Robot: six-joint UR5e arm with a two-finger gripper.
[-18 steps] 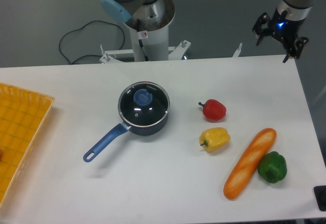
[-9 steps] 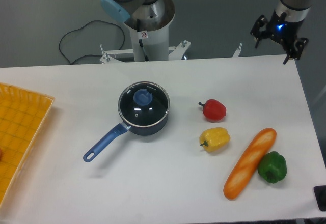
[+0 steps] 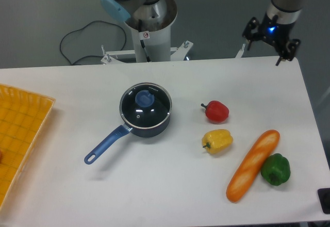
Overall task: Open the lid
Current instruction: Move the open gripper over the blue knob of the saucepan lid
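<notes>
1 gripper (image 3: pixel 264 45) hung in the upper right of the frame, above the far edge of the white table (image 3: pixel 170 185), with its 2 fingers spread and nothing between them. It sat well apart from the lid (image 3: pixel 145 104), which rested flat and closed on the dark blue saucepan (image 3: pixel 139 116) left of the frame's centre. By my judgement the task had not begun in earnest: the gripper would need to travel left and down toward the lid's blue knob (image 3: pixel 145 99), and the spread fingers suit a grasp on that knob.

The pan's long handle (image 3: pixel 105 144) pointed toward the lower left, away from the arm's mount (image 3: pixel 149 26), so it left the knob free to reach from above. 4 food items lay to the right of the pan: a red pepper (image 3: pixel 216 111), a yellow pepper (image 3: pixel 217 141), a baguette (image 3: pixel 253 164) and a green pepper (image 3: pixel 275 169) touching the baguette's right side. None stood between gripper and lid at table level.

A yellow tray (image 3: pixel 20 134) was cut off by the left edge, so its contents could not be judged. A dark object (image 3: pixel 325 200) at the lower right edge was also cropped and unidentifiable. Whether the pan held anything was hard to tell through the glass.
</notes>
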